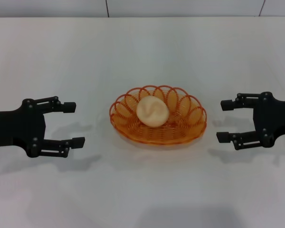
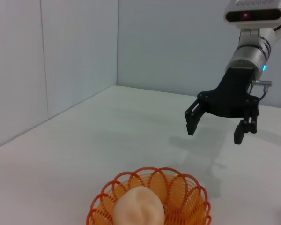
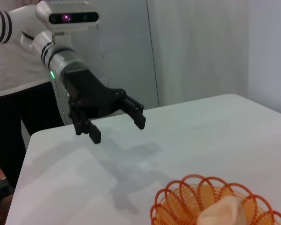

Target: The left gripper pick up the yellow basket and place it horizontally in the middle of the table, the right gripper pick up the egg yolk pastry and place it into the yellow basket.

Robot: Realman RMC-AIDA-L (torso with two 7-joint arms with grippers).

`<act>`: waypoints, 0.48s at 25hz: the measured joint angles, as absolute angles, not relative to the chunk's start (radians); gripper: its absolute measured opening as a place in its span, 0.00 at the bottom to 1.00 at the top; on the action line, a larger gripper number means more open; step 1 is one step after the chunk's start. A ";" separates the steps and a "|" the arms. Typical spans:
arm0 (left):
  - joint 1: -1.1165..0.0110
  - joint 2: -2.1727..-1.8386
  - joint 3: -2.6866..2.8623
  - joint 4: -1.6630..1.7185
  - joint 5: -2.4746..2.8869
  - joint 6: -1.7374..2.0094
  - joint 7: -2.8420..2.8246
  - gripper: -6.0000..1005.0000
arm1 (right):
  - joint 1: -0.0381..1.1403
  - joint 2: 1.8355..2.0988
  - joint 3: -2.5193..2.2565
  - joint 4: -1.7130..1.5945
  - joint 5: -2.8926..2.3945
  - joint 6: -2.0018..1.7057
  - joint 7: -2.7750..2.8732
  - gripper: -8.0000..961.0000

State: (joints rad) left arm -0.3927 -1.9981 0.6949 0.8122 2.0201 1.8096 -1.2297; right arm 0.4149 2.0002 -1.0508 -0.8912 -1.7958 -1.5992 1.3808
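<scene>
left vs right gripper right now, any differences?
The left gripper hangs on the left of the yellow basket, the right gripper on its right, so they point at each other. The right gripper looks a little closer to the basket than the left gripper. Shared: both are black two-fingered claws, open, empty and off the table. The egg yolk pastry sits in the basket.

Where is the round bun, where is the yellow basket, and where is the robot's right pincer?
egg yolk pastry [image 1: 152,111], head view, middle of its domed top.
yellow basket [image 1: 157,134], head view, near side of its wire wall.
right pincer [image 1: 224,121], head view, midway between its open fingertips.
</scene>
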 joint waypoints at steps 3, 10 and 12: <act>-0.399 -1.994 0.695 0.812 2.024 1.809 -1.238 0.88 | 0.412 2.000 -1.050 -0.891 -1.808 -1.598 1.380 0.85; -0.404 -1.989 0.695 0.811 2.026 1.810 -1.247 0.88 | 0.409 1.998 -1.048 -0.890 -1.812 -1.600 1.379 0.85; -0.404 -1.989 0.695 0.811 2.027 1.810 -1.247 0.88 | 0.409 1.999 -1.048 -0.890 -1.812 -1.601 1.379 0.85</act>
State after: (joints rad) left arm -0.4045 -1.9893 0.6948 0.8114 2.0269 1.8102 -1.2471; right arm 0.4087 1.9988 -1.0479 -0.8897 -1.8117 -1.6009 1.3792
